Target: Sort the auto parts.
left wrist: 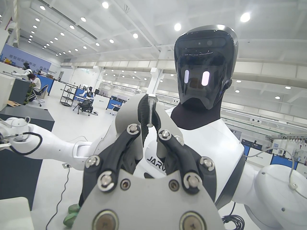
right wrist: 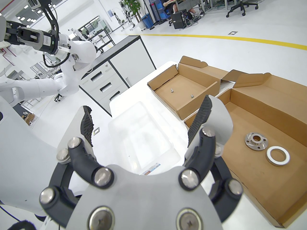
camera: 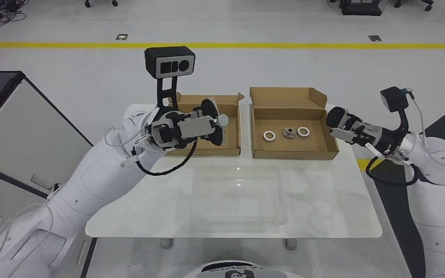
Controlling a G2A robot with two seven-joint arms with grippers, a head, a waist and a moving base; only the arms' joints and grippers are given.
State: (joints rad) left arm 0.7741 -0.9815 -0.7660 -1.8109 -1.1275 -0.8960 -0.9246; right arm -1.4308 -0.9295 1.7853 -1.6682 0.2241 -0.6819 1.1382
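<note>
A threaded metal bolt (left wrist: 151, 107) is clamped between the black pads of my left gripper (left wrist: 149, 118), which is raised and turned up toward the robot's head. From above, that left gripper (camera: 222, 125) hangs over the left cardboard box (camera: 229, 99). Two small metal parts (right wrist: 171, 90) (right wrist: 191, 96) lie on that box's floor. The right cardboard box (camera: 288, 115) holds a white ring (camera: 269, 136), a metal flange (camera: 288, 132) and another ring (camera: 304, 131). My right gripper (camera: 332, 118) (right wrist: 146, 118) is open with nothing in it, beside the right box's outer edge.
A clear plastic tray (camera: 240, 198) sits in the middle of the white table (camera: 334, 215), in front of both boxes. A cabinet with a dark top (camera: 28, 132) stands off the table's left side. The boxes' open flaps stick up at the back.
</note>
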